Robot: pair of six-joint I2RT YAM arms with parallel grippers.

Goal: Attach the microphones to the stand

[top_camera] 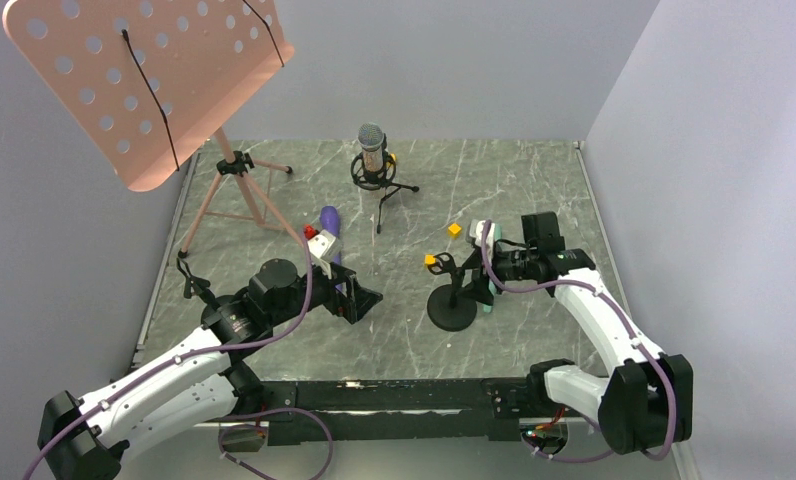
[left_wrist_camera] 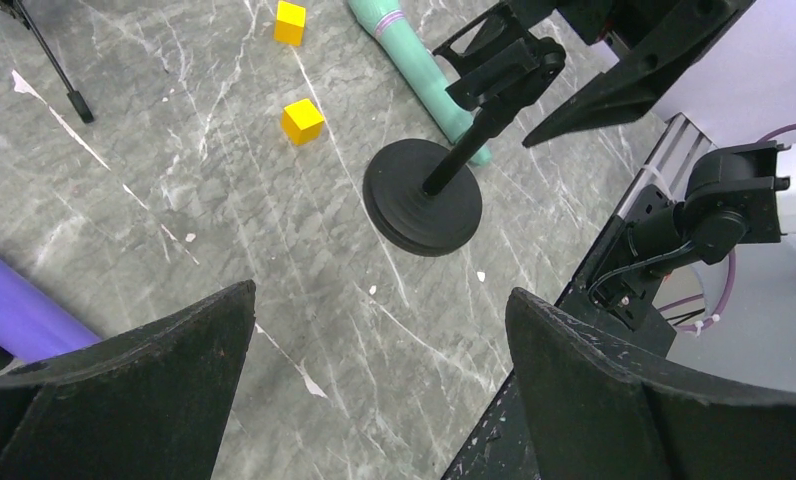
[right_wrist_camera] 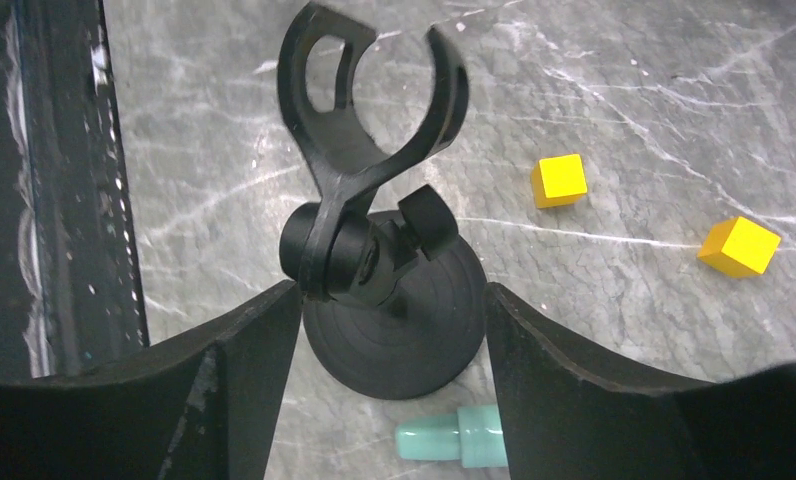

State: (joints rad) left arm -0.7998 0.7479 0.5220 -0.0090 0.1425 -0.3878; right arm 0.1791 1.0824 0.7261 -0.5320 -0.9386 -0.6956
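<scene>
The black round-base stand (top_camera: 452,303) stands mid-table, its clip (right_wrist_camera: 374,100) empty. The mint green microphone (left_wrist_camera: 419,70) lies on the table just right of the stand; its end shows in the right wrist view (right_wrist_camera: 449,440). The purple microphone (top_camera: 329,225) lies flat, partly hidden by my left gripper; it also shows in the left wrist view (left_wrist_camera: 14,310). The silver-pink microphone (top_camera: 372,145) stands in a small tripod holder at the back. My left gripper (left_wrist_camera: 381,292) is open and empty over bare table. My right gripper (right_wrist_camera: 392,290) is open, its jaws either side of the clip's swivel joint.
Two yellow cubes (top_camera: 455,229) (top_camera: 430,260) lie near the stand. A pink perforated music stand (top_camera: 144,80) on a tripod (top_camera: 239,195) fills the back left. Grey walls close the table's back and right side.
</scene>
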